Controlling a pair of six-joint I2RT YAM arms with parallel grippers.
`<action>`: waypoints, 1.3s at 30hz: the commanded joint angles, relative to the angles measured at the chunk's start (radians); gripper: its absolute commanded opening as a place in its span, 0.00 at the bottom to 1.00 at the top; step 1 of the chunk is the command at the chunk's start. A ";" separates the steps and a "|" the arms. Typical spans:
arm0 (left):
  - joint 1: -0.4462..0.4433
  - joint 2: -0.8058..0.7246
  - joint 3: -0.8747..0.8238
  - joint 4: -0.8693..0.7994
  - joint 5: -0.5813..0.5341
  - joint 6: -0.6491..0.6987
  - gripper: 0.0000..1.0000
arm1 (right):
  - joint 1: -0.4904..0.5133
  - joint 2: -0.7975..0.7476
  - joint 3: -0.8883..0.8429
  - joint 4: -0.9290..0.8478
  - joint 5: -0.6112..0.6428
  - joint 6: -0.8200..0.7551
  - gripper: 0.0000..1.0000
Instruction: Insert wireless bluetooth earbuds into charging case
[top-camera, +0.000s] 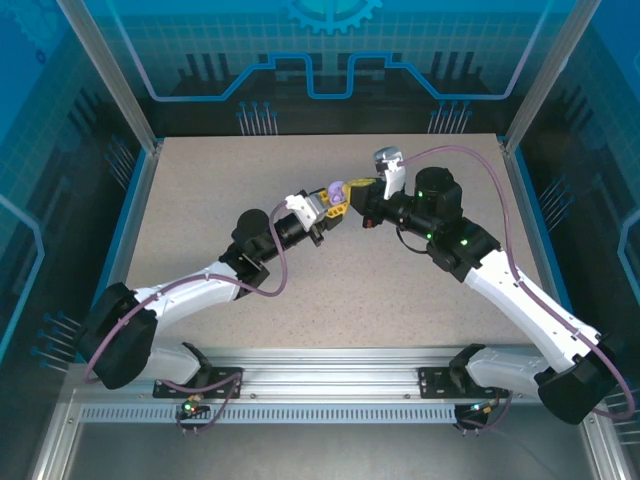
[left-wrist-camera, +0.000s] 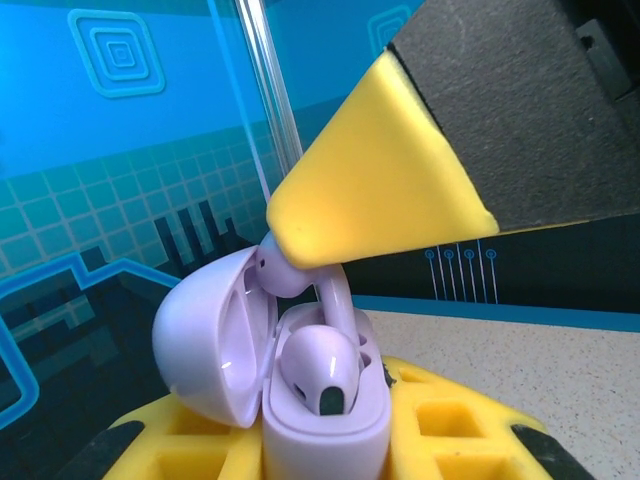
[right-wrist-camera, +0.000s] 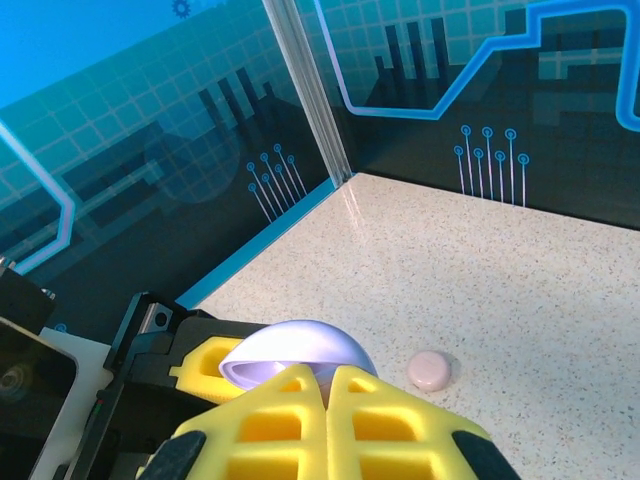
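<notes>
The right gripper (right-wrist-camera: 325, 392) has its yellow jaws pressed together. Their tip sits on the head of a lavender earbud (left-wrist-camera: 285, 272), whose stem slants down into the open charging case (left-wrist-camera: 325, 430); whether a sliver of the bud is nipped between the jaws cannot be told. The left gripper (top-camera: 322, 208) clamps the case by its base from both sides, with the lid (left-wrist-camera: 205, 335) swung open and a second earbud (left-wrist-camera: 318, 368) already seated inside. The bud looks light, hard and glossy, so it is probably slippery and quick to pivot or pop out. The rounded head seems the sensible place to hold it, leaving the stem free to slide into its slot. A small pink rounded piece (right-wrist-camera: 430, 370) lies on the table (top-camera: 200, 200) beyond.
</notes>
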 joint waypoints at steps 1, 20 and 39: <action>-0.002 -0.021 0.031 0.042 0.006 -0.010 0.00 | 0.014 0.002 -0.002 -0.033 -0.017 -0.032 0.05; -0.004 -0.015 0.031 0.023 0.020 -0.016 0.00 | 0.013 -0.010 0.060 -0.025 -0.013 -0.021 0.04; -0.004 -0.017 0.016 0.017 0.014 -0.028 0.00 | -0.030 0.014 0.184 -0.226 0.023 0.077 0.06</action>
